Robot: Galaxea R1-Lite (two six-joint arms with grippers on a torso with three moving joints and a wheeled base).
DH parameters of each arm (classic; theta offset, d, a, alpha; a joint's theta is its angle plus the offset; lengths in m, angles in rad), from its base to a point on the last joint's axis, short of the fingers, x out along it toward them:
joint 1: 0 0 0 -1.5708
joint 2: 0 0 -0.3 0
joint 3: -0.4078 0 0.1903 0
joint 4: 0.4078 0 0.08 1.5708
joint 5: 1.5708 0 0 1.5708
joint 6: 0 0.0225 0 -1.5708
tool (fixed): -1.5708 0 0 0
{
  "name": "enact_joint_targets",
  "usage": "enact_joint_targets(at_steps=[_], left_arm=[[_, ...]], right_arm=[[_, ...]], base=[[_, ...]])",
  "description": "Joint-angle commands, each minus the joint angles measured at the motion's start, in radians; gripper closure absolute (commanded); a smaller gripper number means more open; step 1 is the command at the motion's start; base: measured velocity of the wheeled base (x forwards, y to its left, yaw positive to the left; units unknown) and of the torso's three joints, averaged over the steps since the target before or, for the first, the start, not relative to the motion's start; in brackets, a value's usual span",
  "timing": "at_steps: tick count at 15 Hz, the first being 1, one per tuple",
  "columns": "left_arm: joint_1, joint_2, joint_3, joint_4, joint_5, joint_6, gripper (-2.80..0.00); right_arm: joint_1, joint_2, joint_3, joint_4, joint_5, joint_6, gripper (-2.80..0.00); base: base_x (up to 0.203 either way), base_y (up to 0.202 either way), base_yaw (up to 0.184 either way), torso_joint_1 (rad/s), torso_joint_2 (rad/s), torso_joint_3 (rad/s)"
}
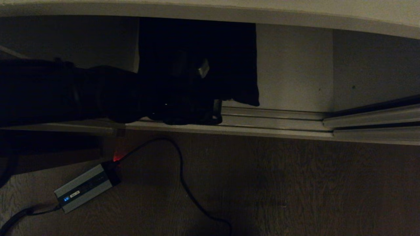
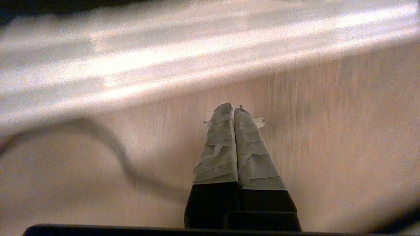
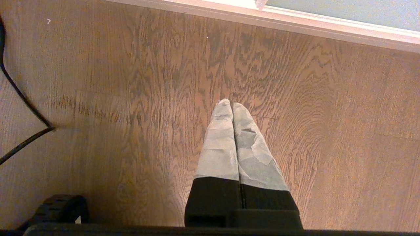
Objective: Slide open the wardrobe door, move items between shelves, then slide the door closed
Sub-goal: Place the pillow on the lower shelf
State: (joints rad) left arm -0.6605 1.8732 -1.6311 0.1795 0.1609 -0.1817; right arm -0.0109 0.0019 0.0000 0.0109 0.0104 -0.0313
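The wardrobe stands open in the head view, with the sliding wardrobe door (image 1: 377,65) pushed to the right on its floor tracks (image 1: 275,118). A large black cushion (image 1: 229,59) lies flat inside, its lower corner near the track. A white shelf edge (image 1: 210,9) spans the top. My dark left arm (image 1: 98,91) reaches in from the left, low over the track and in front of the cushion. The left gripper (image 2: 233,109) is shut and holds nothing, pointing down at the wood floor beside the track. The right gripper (image 3: 231,104) is shut and empty over bare floor, near the door's pale rim (image 3: 295,19).
A grey power adapter (image 1: 87,188) with a blue light lies on the wood floor at the lower left. Its black cable (image 1: 183,183) loops across the floor toward the track. A cable (image 2: 108,144) also runs past the left gripper, and another cable (image 3: 19,98) lies far from the right gripper.
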Motion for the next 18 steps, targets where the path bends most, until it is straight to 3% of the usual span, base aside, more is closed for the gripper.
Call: enact_joint_targets(at_steps=[1,5,10,13,14,18], left_arm=[[-0.009,-0.183,0.108,0.085,-0.024,-0.008,0.0],[-0.016,-0.407,0.296,0.204,-0.078,-0.007,0.0],[-0.016,-0.692,0.527,0.396,-0.084,-0.019,0.0],[0.004,-0.845,0.591,0.511,-0.069,-0.048,0.0],[0.039,-0.893,0.593,0.525,-0.062,-0.05,0.0],[0.346,-1.055,0.574,0.535,-0.078,0.021,0.0]], right_arm=[[0.0,0.001,0.003,0.0,0.0,-0.001,0.0],[0.0,0.001,0.003,0.0,0.0,-0.001,0.0],[0.0,0.001,0.003,0.0,0.0,-0.001,0.0],[0.0,0.001,0.003,0.0,0.0,-0.001,0.0],[0.0,0.001,0.003,0.0,0.0,-0.001,0.0],[0.0,0.001,0.003,0.0,0.0,-0.001,0.0]], base=[[0.0,0.0,0.0,0.0,0.0,0.0],[0.0,0.0,0.0,0.0,0.0,0.0],[0.0,0.0,0.0,0.0,0.0,0.0],[0.0,0.0,0.0,0.0,0.0,0.0],[0.0,0.0,0.0,0.0,0.0,0.0],[0.0,0.0,0.0,0.0,0.0,0.0]])
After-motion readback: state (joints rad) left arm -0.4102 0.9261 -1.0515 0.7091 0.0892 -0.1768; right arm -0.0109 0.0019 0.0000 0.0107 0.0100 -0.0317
